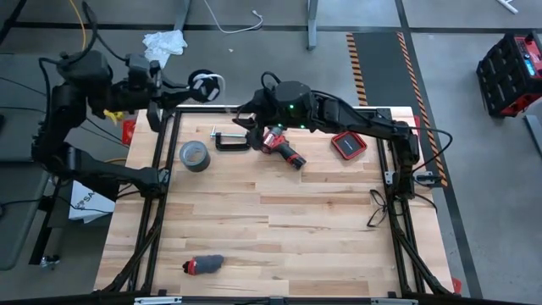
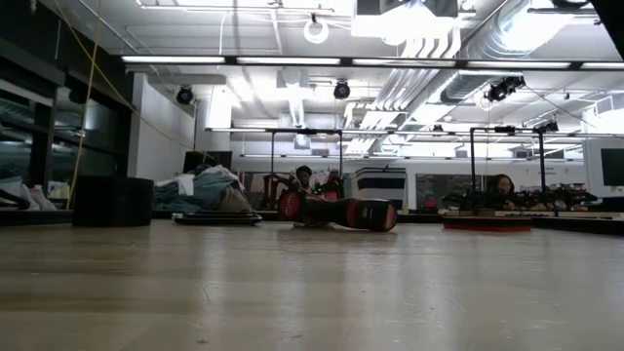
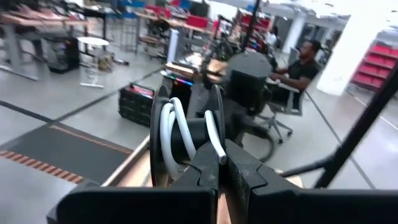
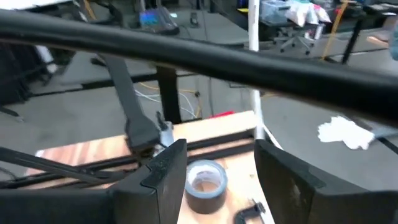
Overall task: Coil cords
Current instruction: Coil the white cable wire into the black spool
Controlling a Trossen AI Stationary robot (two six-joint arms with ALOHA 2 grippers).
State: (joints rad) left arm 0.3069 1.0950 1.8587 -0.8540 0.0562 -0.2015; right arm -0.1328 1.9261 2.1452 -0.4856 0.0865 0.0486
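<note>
Left gripper [image 3: 225, 163] clamping coiled white cord [image 3: 174, 127], right gripper [image 4: 214, 163] part open near tape roll [image 4: 205, 179]

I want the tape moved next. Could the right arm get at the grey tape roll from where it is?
Probably yes. The right hand is open and hangs near the table's far edge, and the grey tape roll lies a short way off on bare wood; only the black clamp sits between them, low and off to one side.

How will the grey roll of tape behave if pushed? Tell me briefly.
The grey roll of tape lies flat on the wooden table, so it would probably slide rather than roll. Its thick wound ring looks stiff and unlikely to deform. The hollow centre suggests only moderate weight.
</note>
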